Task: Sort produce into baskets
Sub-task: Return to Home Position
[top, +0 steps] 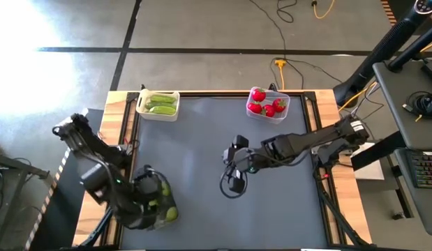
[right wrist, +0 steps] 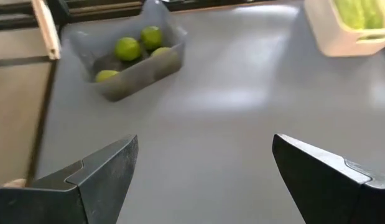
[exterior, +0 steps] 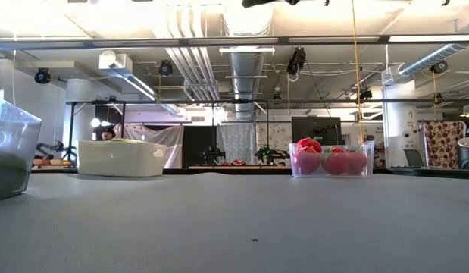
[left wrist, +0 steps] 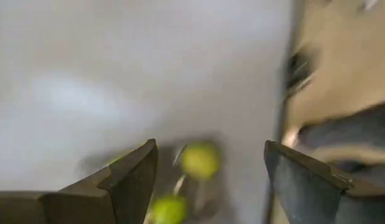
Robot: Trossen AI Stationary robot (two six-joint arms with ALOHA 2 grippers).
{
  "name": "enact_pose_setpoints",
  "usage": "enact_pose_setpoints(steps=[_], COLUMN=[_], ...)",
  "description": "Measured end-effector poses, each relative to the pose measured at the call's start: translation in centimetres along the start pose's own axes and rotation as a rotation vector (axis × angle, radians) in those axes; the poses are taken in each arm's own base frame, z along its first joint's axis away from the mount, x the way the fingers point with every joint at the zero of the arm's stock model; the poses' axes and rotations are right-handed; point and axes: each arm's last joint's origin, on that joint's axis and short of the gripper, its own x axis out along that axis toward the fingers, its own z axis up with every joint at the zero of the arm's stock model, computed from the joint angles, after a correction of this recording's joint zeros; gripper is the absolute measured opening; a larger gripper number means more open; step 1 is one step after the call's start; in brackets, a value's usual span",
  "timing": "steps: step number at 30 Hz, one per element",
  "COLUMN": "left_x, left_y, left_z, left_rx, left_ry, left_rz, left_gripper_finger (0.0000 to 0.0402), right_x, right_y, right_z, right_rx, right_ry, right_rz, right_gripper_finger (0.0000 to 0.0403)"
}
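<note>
The sorting looks finished: cucumbers (top: 162,103) lie in the white tub (top: 158,115), strawberries (top: 266,103) in the clear tub (top: 284,111), and limes (right wrist: 127,48) in the dark bin (right wrist: 139,78) by the worktop's (top: 202,153) left edge. No loose piece shows. The left end effector (left wrist: 211,149) hangs over that bin, fingers apart and apparently empty, though its view is blurred. The right end effector (right wrist: 204,143) hovers mid-worktop, spread wide, holding nothing. Only bringing both arms home seems left.

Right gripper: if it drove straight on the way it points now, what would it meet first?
Probably the bare grey table, judging by the right wrist view. The open right gripper aims between the dark bin and the white tub; neither sits in its line.
</note>
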Motion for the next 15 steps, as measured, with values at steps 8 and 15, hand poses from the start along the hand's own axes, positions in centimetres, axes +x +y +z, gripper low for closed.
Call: enact_pose_setpoints(steps=[8, 15], left_x=[-6.7, -4.9], left_y=[0.8, 3.2], left_z=[5.5, 8.1], left_rx=[0.095, 0.103], left_ry=[-0.38, -0.268], left_rz=[0.041, 0.022], left_gripper_finger=[0.0275, 0.0275], right_x=[0.3, -1.2], right_y=[-2.7, -4.8], right_z=[1.0, -1.0], right_rx=[-0.137, -0.191], right_ry=[-0.025, -0.128], right_rz=[-0.055, -0.065], right_gripper_finger=[0.0364, 0.0364])
